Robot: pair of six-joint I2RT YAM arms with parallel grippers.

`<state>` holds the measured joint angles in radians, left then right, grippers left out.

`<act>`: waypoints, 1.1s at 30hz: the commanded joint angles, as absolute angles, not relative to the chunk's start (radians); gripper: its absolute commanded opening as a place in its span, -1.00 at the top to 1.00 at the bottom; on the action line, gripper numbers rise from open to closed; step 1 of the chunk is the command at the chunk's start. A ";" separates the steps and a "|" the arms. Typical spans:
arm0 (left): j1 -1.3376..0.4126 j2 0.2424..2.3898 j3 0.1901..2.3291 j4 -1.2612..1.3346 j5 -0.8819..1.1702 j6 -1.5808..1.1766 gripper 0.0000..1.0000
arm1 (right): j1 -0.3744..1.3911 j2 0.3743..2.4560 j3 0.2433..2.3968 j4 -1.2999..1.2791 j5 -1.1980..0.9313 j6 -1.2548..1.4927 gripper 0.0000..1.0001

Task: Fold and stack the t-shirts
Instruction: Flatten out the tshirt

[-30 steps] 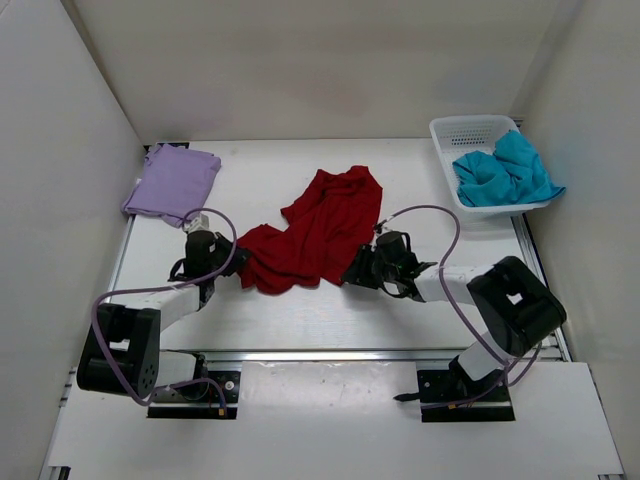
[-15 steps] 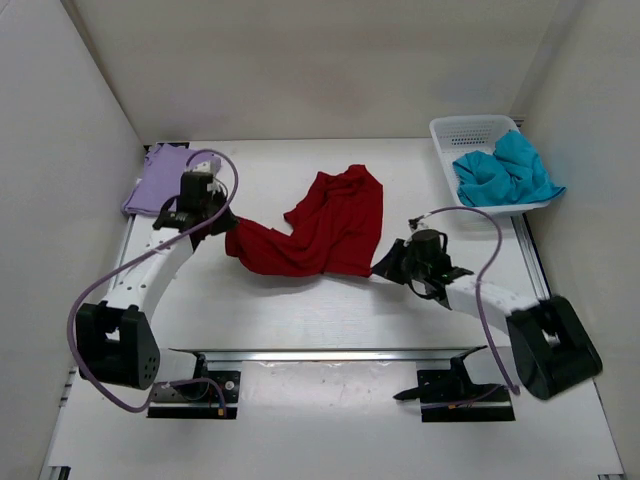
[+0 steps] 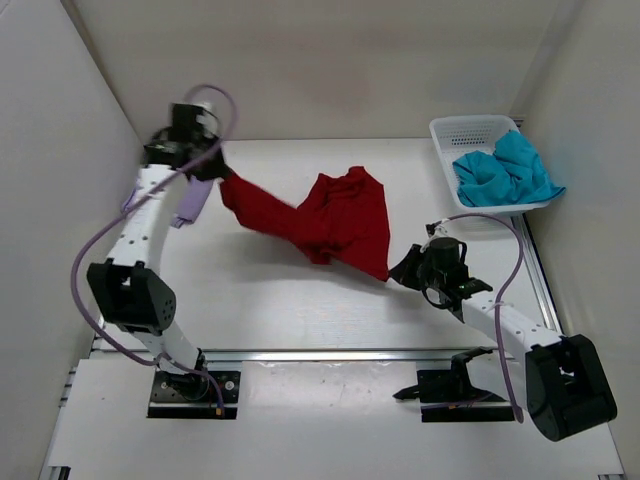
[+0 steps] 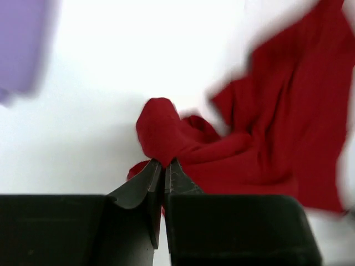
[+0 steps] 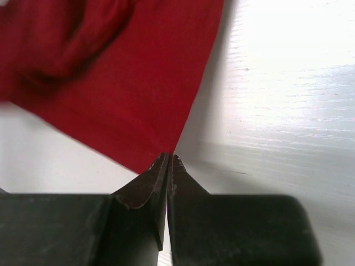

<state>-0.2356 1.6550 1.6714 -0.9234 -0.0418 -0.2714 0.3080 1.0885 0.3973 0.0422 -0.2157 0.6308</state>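
Observation:
The deep red t-shirt [image 3: 340, 215] hangs stretched between both grippers above the table. My left gripper [image 3: 218, 168] is raised at the far left and is shut on one bunched end of the shirt [image 4: 266, 122]; its jaws [image 4: 164, 162] pinch red cloth. My right gripper [image 3: 397, 270] is low at the right, shut on the shirt's near corner [image 5: 122, 83], which runs into the closed tips [image 5: 168, 157]. The lavender t-shirt [image 3: 188, 208] lies at the far left, mostly hidden by my left arm, and shows blurred in the left wrist view [image 4: 19, 44]. The teal t-shirt [image 3: 505, 170] is crumpled in the basket.
The white lattice basket [image 3: 465, 125] stands at the far right corner against the wall. White walls enclose the table on the left, back and right. A metal rail [image 3: 330, 352] runs along the near edge between the arm bases.
My left arm swung up and toward the far left, lifting its end of the red t-shirt off the table. My right gripper closed on the shirt's corner and drew it rightward, stretching the cloth.

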 commanded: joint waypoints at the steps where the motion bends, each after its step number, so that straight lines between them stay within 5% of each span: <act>1: -0.052 1.577 1.848 -0.936 0.194 -0.301 1.00 | 0.310 1.040 0.411 0.039 -0.195 0.598 1.00; 3: -0.074 1.578 1.920 -0.942 0.169 -0.308 0.94 | 0.302 1.008 0.408 0.018 -0.181 0.592 1.00; 5: -0.095 1.565 1.916 -0.983 0.092 -0.301 0.63 | 0.302 0.921 0.364 0.000 -0.192 0.594 1.00; 7: -0.057 1.492 1.743 -0.919 0.058 -0.307 -0.09 | 0.287 0.867 0.309 -0.020 -0.202 0.609 1.00; 8: -0.005 1.423 1.579 -0.840 0.070 -0.330 -0.24 | 0.276 0.826 0.278 -0.029 -0.204 0.612 1.00; 10: 0.099 1.327 1.290 -0.692 0.170 -0.363 -0.88 | 0.238 0.769 0.235 -0.040 -0.215 0.611 1.00; 11: 0.133 1.328 1.245 -0.674 0.198 -0.380 -0.97 | 0.223 0.769 0.232 -0.041 -0.222 0.600 1.00; 16: 0.014 1.321 1.076 -0.621 0.063 -0.376 -0.97 | 0.230 0.765 0.285 -0.048 -0.235 0.594 0.99; 20: -0.022 1.267 0.939 -0.574 0.002 -0.380 -0.66 | 0.235 0.784 0.325 -0.060 -0.233 0.586 1.00; 25: 0.066 1.180 0.735 -0.434 -0.002 -0.443 -0.55 | 0.239 0.807 0.308 -0.014 -0.256 0.597 1.00; 31: -0.044 1.360 0.722 -0.324 0.037 -0.520 -0.40 | 0.232 0.805 0.316 -0.023 -0.264 0.597 1.00; 33: -0.092 1.429 0.748 -0.290 0.044 -0.541 -0.17 | 0.222 0.796 0.322 -0.034 -0.268 0.598 0.99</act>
